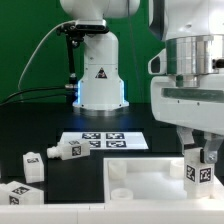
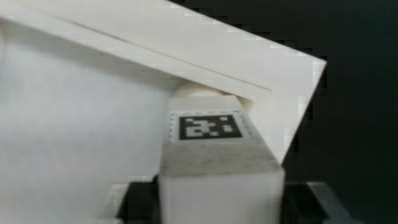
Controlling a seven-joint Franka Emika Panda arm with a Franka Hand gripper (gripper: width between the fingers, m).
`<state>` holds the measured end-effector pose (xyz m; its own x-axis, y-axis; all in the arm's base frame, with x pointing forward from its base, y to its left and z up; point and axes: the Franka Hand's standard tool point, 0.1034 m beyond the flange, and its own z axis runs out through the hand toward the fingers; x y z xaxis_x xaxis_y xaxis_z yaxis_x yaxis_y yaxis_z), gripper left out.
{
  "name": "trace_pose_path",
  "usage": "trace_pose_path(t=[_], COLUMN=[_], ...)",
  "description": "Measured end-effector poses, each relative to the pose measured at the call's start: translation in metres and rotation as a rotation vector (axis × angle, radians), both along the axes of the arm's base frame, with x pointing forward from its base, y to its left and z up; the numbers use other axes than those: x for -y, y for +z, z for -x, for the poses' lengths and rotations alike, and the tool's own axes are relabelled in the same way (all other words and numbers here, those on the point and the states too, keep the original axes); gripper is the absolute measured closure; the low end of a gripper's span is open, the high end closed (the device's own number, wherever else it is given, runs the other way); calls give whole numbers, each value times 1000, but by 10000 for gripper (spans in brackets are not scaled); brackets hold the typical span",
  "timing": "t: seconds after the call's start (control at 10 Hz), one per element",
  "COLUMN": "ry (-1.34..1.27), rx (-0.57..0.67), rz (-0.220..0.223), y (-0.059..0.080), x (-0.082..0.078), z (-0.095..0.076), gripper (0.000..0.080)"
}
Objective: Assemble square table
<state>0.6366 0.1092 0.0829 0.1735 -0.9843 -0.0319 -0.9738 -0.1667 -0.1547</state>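
The leg (image 1: 192, 172) could go in crooked. It hides its spot on the table top (image 1: 140, 182), so I cannot see the hole it is meant for. If the arm pushes down while the leg is off to one side, the leg could slip in the jaws or shove the table top away.

The gripper (image 1: 197, 160) has its jaws clamped on the leg, one on each side.

The table top is a big white square with a raised rim. It lies flat on the black table, at the front of the exterior view. The held leg is a small white block with a black-and-white tag. It is at a corner of the table top, and I cannot tell if they touch. The loose legs (image 1: 70, 150) lie on the exterior view's left, well apart from the top
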Motion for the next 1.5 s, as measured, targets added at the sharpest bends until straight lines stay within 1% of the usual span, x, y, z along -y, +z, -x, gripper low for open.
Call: trace_pose_path(t=[0.1, 0.3, 0.5, 0.6, 0.7, 0.8, 0.9, 1.0, 1.2, 1.3, 1.4, 1.5], ry=[-200, -428, -425, -411, -248, -29, 219, 268, 418, 594, 833, 1070], rx=[-12, -9, -8, -8, 2, 18, 32, 35, 46, 54, 61, 70], rz=[-44, -102, -100, -98, -66, -32, -1, 4, 28, 71, 134, 180], y=[0, -1, -1, -1, -2, -2, -2, -3, -3, -2, -1, -1], x=[-2, -2, -2, -3, -6, -11, -14, -14, -13, -12, -10, -5], z=[1, 0, 0, 0, 1, 0, 0, 0, 0, -1, -2, -6], gripper=[515, 515, 515, 398, 398, 263, 173, 173, 157, 151, 150, 150])
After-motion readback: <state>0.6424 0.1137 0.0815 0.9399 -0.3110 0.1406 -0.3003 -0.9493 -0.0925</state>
